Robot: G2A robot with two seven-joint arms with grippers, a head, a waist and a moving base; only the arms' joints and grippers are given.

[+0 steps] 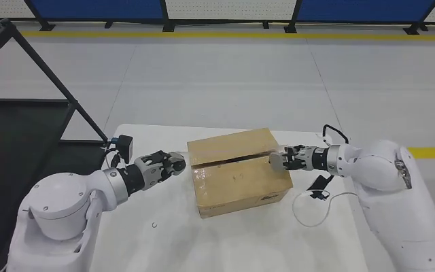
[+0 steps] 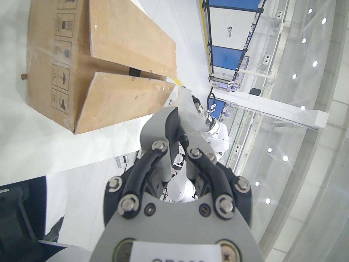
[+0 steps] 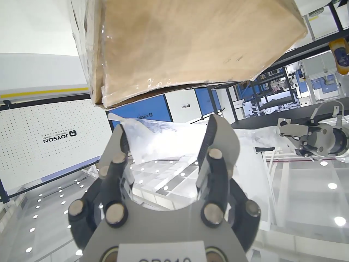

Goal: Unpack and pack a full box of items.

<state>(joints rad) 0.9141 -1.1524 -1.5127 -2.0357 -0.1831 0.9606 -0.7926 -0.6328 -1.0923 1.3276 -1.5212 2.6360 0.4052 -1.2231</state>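
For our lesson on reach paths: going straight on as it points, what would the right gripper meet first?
The right gripper would likely meet the clear film between its open jaws, then the cardboard box behind; depth is unclear.

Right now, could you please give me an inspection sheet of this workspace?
Surface: white table, box at its middle.
Job's things: cardboard box, flaps down with a slit between; clear film running from claw to claw.
Clutter: small scrap on the table.
Claws: left claw shut on the film; right claw open, film across it.
Cables: white cable looped on the table by the right arm.
Surroundings: blue panels, yellow floor line, black frame.
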